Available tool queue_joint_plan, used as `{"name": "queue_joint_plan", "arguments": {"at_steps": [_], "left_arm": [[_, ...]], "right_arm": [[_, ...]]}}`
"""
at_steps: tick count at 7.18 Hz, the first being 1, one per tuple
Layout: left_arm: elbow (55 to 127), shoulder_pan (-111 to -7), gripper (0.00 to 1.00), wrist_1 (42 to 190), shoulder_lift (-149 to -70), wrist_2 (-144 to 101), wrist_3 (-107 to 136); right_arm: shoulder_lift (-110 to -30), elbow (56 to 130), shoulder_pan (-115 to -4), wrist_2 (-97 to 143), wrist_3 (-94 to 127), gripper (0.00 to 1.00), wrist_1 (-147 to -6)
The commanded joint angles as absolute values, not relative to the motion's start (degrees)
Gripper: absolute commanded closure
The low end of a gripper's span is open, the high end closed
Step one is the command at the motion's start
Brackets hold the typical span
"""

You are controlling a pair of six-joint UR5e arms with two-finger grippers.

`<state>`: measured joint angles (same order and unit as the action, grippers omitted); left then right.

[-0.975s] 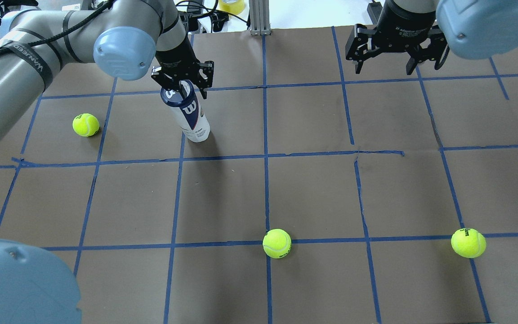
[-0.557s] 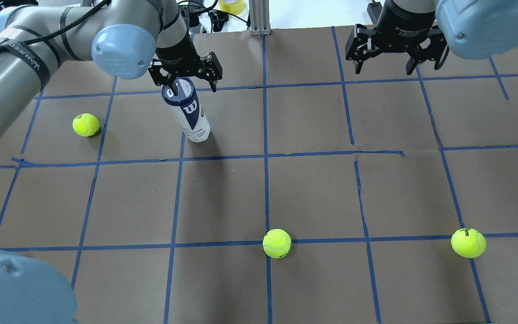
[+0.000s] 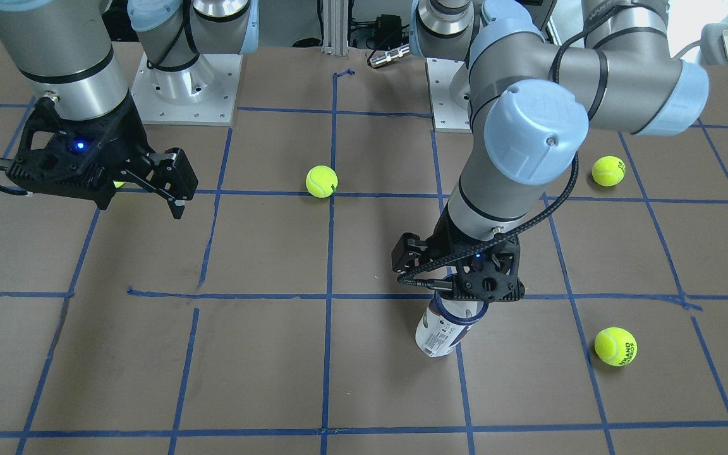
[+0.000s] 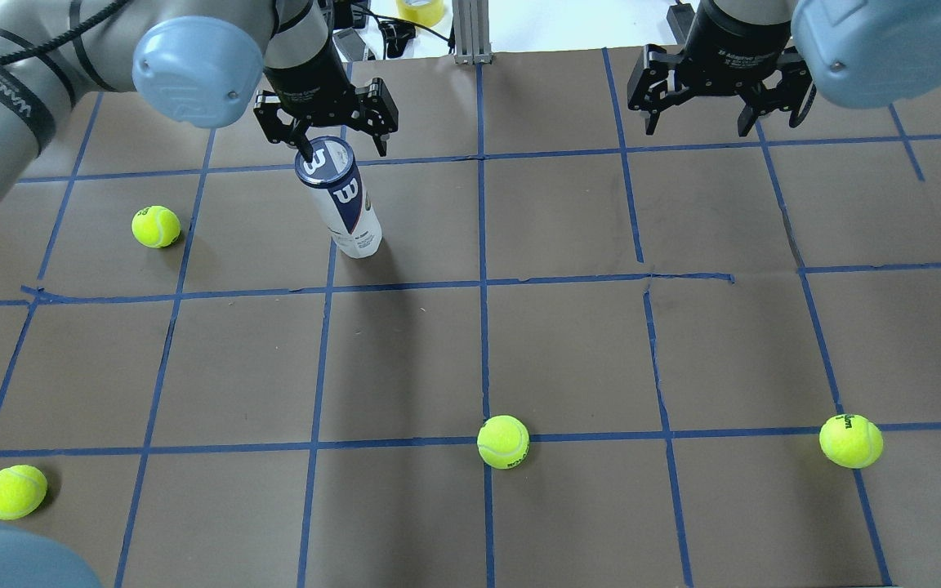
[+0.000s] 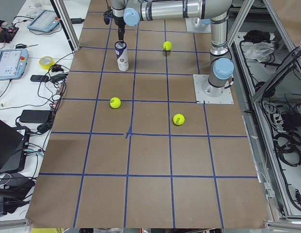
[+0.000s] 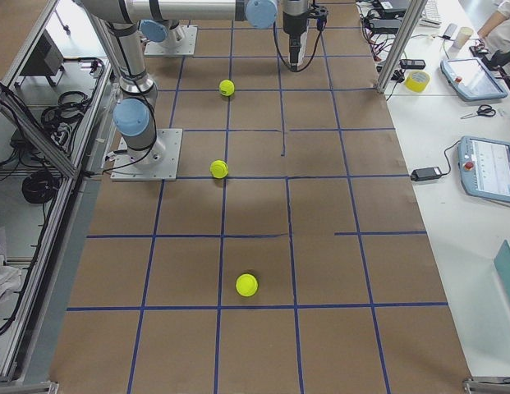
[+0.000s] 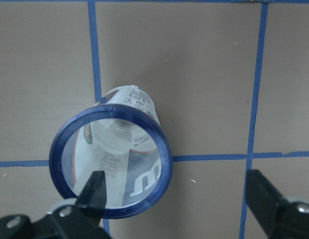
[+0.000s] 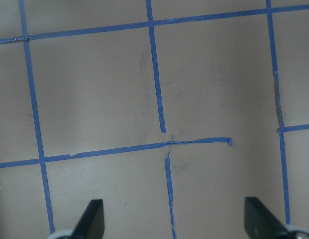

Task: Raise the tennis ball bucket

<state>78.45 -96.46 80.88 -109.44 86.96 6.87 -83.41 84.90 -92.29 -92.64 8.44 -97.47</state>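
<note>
Clear plastic with a navy rim and a white-and-navy label, the tall slim tennis ball bucket (image 4: pixel 338 200) stands upright on the brown paper-covered bench (image 4: pixel 568 343). The left end effector (image 4: pixel 325 131) hangs just above the bucket's rim, spread wide and holding nothing; in the wrist view, 1 finger (image 7: pixel 94 191) overlaps the rim. To lift well, I judge it should centre both fingers around the bucket, descend below the rim, then close gently. The right end effector (image 4: pixel 720 102), well apart from the bucket, is open and empty.
</note>
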Motion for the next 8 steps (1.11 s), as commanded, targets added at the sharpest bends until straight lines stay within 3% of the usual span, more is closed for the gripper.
{"name": "queue_joint_plan", "arguments": {"at_steps": [1,4,8], "left_arm": [[74.89,-95.46,0.00,89.62,-105.93,87.45,6.07],[76.81,-88.27,0.00,90.44,-100.65,90.94,2.84],[87.18,-85.43,0.00,90.62,-91.51,90.71,-6.24]], "right_arm": [[-83.41,84.90,-92.29,-92.64,8.44,0.00,-97.47],[-83.50,84.29,-92.72,-92.46,8.44,0.00,-97.64],[-83.50,82.54,-92.99,-91.84,7.82,0.00,-98.44]]}}
